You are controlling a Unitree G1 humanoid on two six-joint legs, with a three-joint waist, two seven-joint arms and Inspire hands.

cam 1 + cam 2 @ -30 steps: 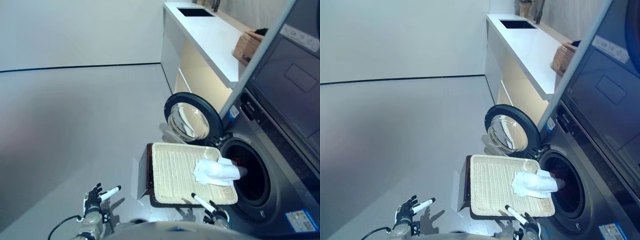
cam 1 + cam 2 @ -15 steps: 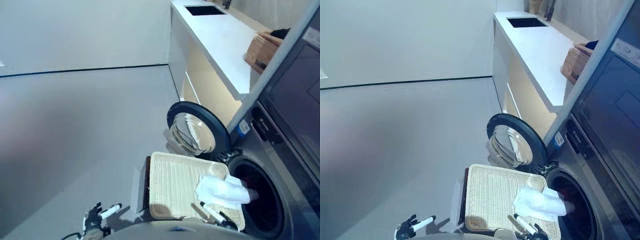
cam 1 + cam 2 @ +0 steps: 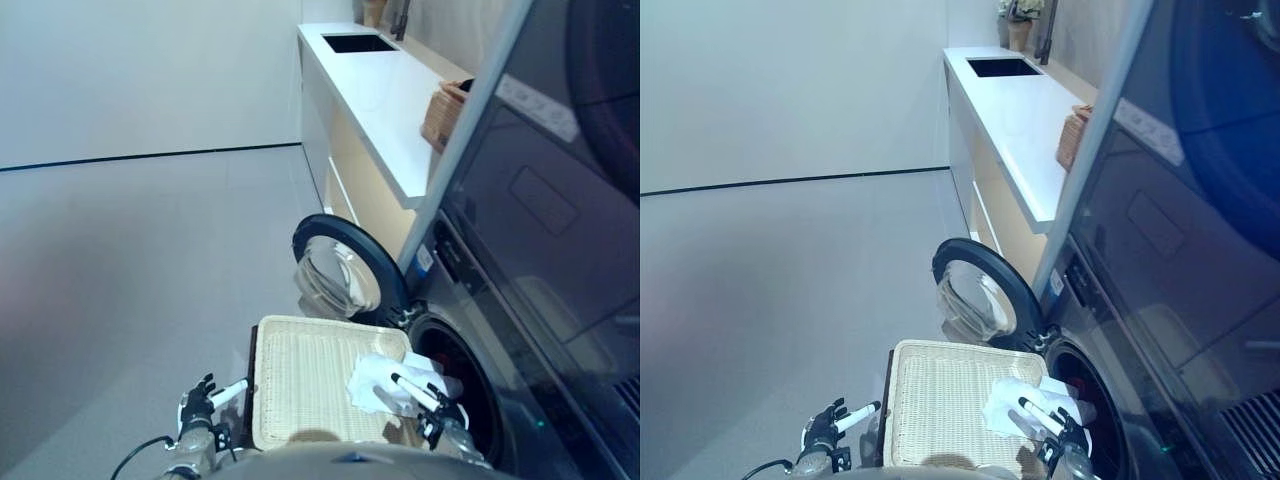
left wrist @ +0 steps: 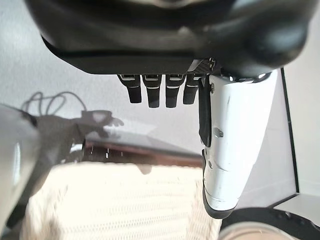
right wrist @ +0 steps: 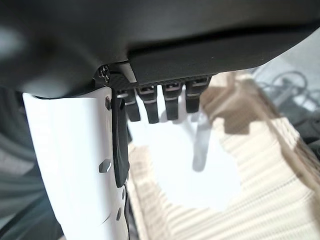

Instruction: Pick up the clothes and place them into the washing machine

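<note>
The white clothes (image 3: 385, 383) sit bunched on the right end of the wicker tray (image 3: 300, 380), low in the frame, right beside the washing machine's open drum (image 3: 455, 385). The round door (image 3: 338, 268) hangs open just above the tray. The right hand (image 3: 432, 400) hovers over the cloth with fingers relaxed and straight – not grasping anything. The left hand (image 3: 200, 402) is at the lower left of the frame, off the tray's left edge – fingers loose, empty too.

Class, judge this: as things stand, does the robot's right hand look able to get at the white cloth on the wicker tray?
Probably yes. The right hand hovers open just above the white cloth, which lies uncovered on the wicker tray, with nothing between them.
</note>
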